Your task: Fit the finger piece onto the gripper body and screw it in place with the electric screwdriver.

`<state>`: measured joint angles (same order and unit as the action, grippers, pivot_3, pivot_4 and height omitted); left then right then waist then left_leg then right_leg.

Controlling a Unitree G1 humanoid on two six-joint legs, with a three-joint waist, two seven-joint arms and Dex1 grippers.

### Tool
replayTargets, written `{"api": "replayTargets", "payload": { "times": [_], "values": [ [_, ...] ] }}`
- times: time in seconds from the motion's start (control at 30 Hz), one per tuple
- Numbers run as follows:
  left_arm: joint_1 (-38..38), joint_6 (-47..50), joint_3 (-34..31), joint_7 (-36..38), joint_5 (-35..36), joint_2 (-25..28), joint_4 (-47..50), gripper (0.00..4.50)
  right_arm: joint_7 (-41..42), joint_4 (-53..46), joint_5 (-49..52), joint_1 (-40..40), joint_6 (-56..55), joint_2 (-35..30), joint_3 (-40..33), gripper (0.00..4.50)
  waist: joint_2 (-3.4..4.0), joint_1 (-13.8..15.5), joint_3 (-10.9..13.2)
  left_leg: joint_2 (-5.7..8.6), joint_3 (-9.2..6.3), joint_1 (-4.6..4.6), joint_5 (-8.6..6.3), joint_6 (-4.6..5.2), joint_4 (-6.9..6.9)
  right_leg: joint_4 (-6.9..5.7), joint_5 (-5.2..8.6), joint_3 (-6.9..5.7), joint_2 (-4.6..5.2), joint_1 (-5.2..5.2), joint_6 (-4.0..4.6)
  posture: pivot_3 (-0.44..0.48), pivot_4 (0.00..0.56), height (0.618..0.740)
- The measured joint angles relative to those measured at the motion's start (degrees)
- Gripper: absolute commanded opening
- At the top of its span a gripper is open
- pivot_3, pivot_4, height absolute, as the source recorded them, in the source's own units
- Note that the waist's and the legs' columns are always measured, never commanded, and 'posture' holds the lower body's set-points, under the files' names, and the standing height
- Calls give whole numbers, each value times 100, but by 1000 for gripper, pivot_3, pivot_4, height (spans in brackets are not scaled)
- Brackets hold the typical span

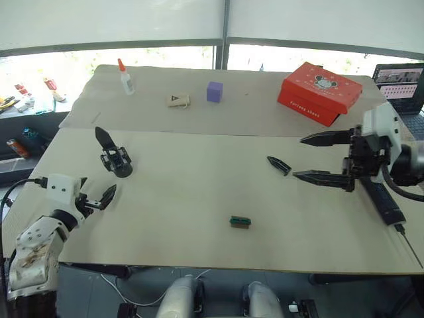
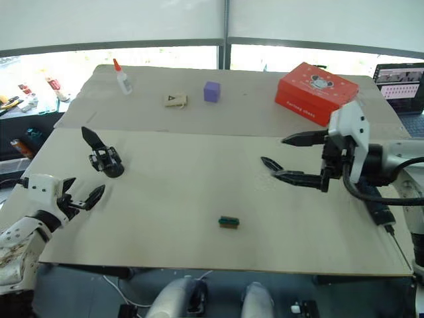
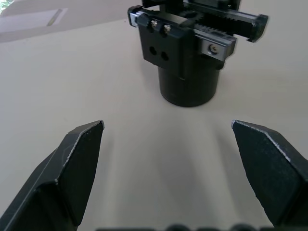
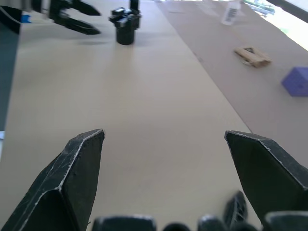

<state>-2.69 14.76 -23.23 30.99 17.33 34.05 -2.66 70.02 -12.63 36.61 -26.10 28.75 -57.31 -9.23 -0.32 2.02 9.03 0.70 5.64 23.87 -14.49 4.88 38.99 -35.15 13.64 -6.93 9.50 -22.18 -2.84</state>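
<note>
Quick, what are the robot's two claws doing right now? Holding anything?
Left gripper: open, holding nothing, facing the gripper body.
Right gripper: open, holding nothing, beside the finger piece.

A robotics lab or test room — a cardboard-covered table (image 1: 199, 245) under wide blinded windows (image 1: 132, 20), a laptop (image 1: 399, 81) at its far right corner, tools on a side bench (image 1: 20, 96).

White arms (black pointed tools)
</note>
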Motion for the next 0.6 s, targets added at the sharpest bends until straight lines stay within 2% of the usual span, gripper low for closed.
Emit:
{"api": "replayTargets", "payload": {
  "times": [0.33, 0.6],
  "values": [
    [-1339, -740, 681, 105, -400, -65, -1727, 4500, -27, -192, 61, -148, 82, 300, 210, 4403, -5, 9, 1, 22, 5, 11, 27, 40, 1, -17, -1, -2, 1, 3, -2, 0, 150, 740],
    [-1818, -1163, 868, 254, -473, -96, -2543, 4500, -179, -428, 68, -40, 178, 342, 187, 4403, -9, -28, 2, 23, 6, 12, 28, 41, 1, -18, -1, -3, 2, 2, -2, 0, 150, 740]
  ]
}}
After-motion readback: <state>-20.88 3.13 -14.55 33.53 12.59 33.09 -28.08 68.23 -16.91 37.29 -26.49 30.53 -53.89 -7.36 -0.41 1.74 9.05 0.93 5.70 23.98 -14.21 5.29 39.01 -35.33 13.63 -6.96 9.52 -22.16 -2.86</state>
